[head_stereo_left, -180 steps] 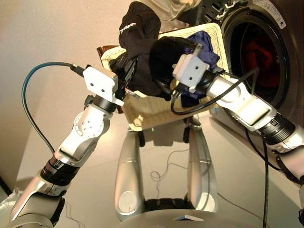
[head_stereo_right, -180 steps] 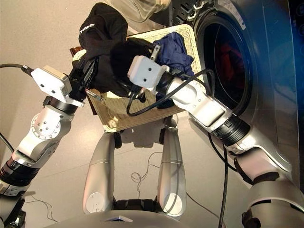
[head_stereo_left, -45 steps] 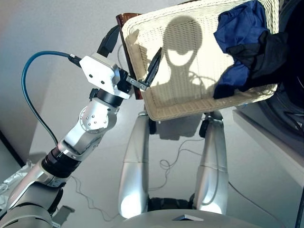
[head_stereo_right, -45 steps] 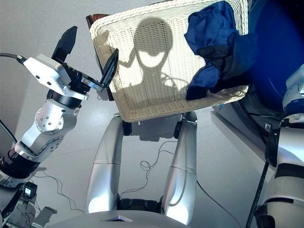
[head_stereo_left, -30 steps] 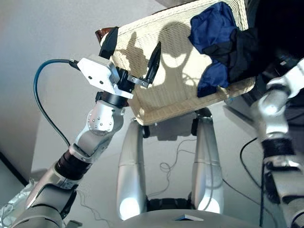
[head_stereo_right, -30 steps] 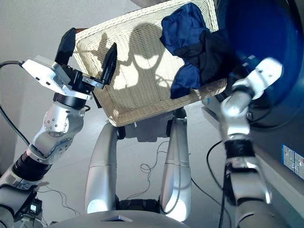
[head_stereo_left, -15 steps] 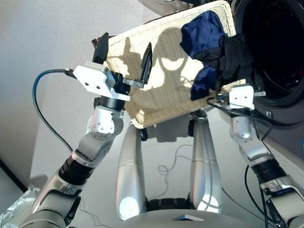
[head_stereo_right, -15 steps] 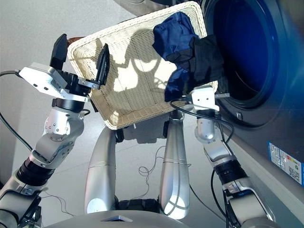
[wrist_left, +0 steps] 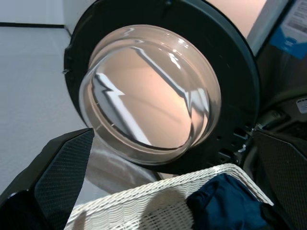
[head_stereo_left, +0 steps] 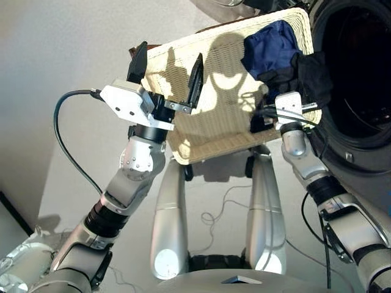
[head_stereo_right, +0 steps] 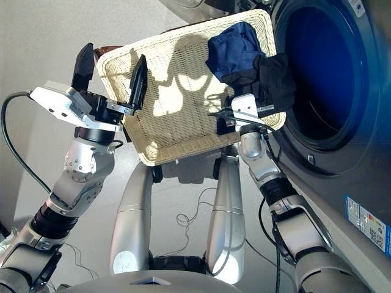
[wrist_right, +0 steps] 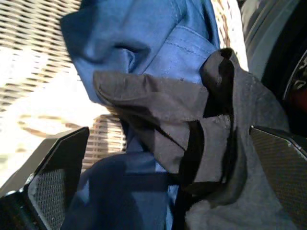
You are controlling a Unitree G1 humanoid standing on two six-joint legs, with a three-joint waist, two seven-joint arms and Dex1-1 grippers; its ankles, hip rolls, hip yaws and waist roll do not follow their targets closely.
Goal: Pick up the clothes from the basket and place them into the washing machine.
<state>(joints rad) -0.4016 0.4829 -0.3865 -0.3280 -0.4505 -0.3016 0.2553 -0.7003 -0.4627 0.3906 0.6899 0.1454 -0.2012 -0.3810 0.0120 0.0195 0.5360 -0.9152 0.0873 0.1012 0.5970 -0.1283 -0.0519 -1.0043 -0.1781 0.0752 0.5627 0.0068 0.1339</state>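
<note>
The cream wicker basket (head_stereo_left: pixel 211 143) stands beside the washing machine, whose dark drum mouth (head_stereo_left: pixel 360 73) gapes at the right. A navy garment (head_stereo_left: pixel 269 49) and a black one (head_stereo_left: pixel 311 73) lie bunched at the basket's right end, the black draped over the rim toward the drum. My left gripper (head_stereo_left: pixel 168 70) hovers open over the basket's left end, holding nothing. My right gripper (head_stereo_left: pixel 261 122) is open at the near right rim, just below the two garments. Its wrist view shows the navy cloth (wrist_right: pixel 144 38) and the black cloth (wrist_right: pixel 216 143) close ahead. The round glass door (wrist_left: pixel 153 91) hangs open behind the basket.
A dark brown support (head_stereo_left: pixel 132 50) pokes out behind the basket's left corner. Thin cables (head_stereo_left: pixel 214 217) trail over the pale floor. A dark cable (head_stereo_left: pixel 64 140) loops off my left arm. The machine's grey front carries a sticker (head_stereo_right: pixel 366 220).
My right gripper has moved up and left to the basket's near right rim, under the garments. The left gripper stays open over the left end. The camera has shifted.
</note>
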